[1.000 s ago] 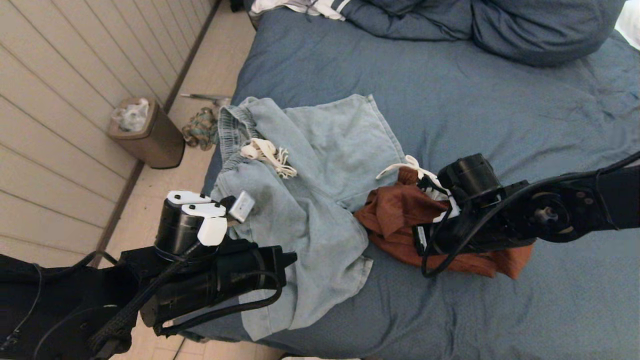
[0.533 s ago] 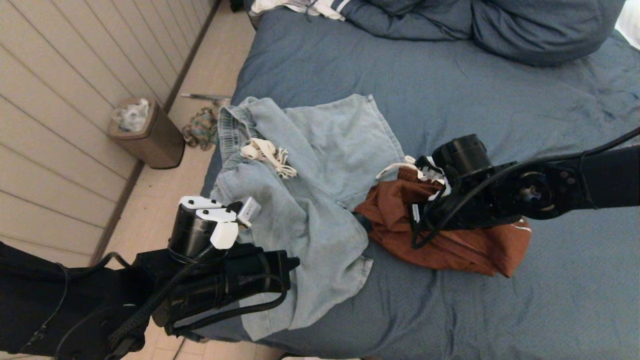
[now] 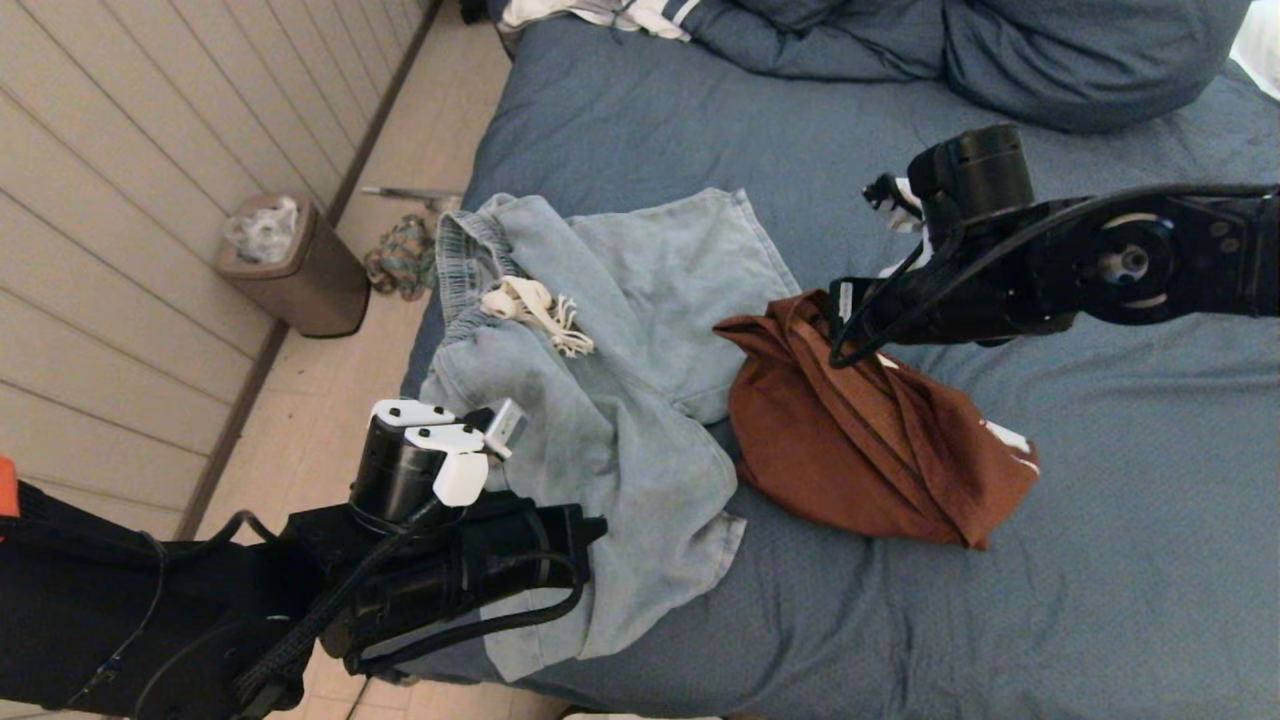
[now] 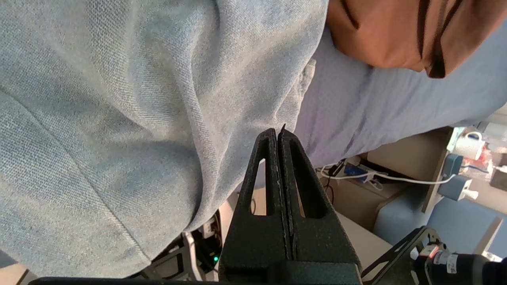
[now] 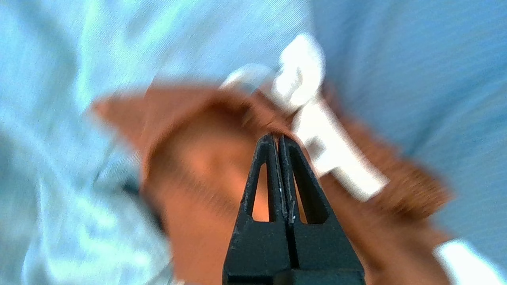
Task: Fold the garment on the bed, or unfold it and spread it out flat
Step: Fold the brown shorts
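Left gripper (image 4: 278,132) low in the lower left of the head view, at the near edge of the large bed with the wrinkled slate-blue cover (image 3: 1000,620); its black fingers (image 4: 263,166) are pressed flat together with nothing between them, tips hovering just beside the hanging hem of the crumpled light-blue denim-like garment (image 3: 620,400). That garment lies bunched at lower centre to centre of the frame, draped partly over the bed's near-left edge, with a cream drawstring knot (image 3: 535,305) on its upper left part by the gathered waistband. Just right of it, touching its edge, a rust-brown fabric garment (image 3: 870,440) is stretched up toward the right arm, one end lifted, the other end trailing on the cover at centre right with a small white patch showing. Right gripper (image 5: 278,138) sits at upper right of the head view, raised above the bed; in the wrist view its fingers (image 5: 263,170) are clenched tight, tips at the brown cloth beside a white cord, though blur keeps me from telling whether cloth is actually pinched. Farther back, bunched blue duvet and pillows (image 3: 1000,50) along the top edge, with a striped white cloth (image 3: 620,15) at top centre. On the floor at left, a brown waste bin (image 3: 295,270) against the panelled wall (image 3: 120,180).
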You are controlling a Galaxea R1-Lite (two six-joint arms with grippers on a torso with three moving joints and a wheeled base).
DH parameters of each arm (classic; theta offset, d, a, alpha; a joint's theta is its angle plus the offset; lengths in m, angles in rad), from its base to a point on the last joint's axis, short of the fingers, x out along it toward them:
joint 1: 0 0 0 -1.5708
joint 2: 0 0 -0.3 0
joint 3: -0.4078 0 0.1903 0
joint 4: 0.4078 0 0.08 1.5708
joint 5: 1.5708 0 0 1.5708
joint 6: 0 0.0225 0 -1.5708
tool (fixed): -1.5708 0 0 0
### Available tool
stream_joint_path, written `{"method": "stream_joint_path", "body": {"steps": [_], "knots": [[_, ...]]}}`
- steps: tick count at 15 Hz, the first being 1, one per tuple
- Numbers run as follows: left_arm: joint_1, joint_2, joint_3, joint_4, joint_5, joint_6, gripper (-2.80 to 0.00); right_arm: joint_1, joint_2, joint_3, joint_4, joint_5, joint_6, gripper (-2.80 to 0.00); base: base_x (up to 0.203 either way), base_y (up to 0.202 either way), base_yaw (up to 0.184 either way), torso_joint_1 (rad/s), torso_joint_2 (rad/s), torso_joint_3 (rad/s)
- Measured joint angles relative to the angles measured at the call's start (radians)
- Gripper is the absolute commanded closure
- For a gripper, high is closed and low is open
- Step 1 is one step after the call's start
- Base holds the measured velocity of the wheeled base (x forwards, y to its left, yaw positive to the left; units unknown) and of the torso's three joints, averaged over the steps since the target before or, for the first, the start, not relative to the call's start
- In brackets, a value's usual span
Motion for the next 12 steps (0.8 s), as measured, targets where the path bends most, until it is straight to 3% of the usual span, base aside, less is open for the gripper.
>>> {"method": "stream_joint_path", "body": {"steps": [3, 5, 12], "knots": [[0.0, 0.002, 0.001, -0.001, 0.0, 0.0, 0.0, -0.055, 0.046, -0.113, 0.019, -0.002, 0.033, 0.0, 0.0, 0.0, 0.0, 0.0, 0.0, 0.0], [0.0, 0.003, 0.001, -0.001, -0.001, 0.0, 0.0, -0.059, 0.043, -0.089, 0.023, -0.002, 0.067, 0.0, 0.0, 0.0, 0.0, 0.0, 0.0, 0.0], [0.0, -0.005, 0.005, -0.001, -0.001, -0.004, 0.0, 0.043, -0.302, 0.348, 0.021, -0.001, 0.08, 0.0, 0.0, 0.0, 0.0, 0.0, 0.0, 0.0]]}}
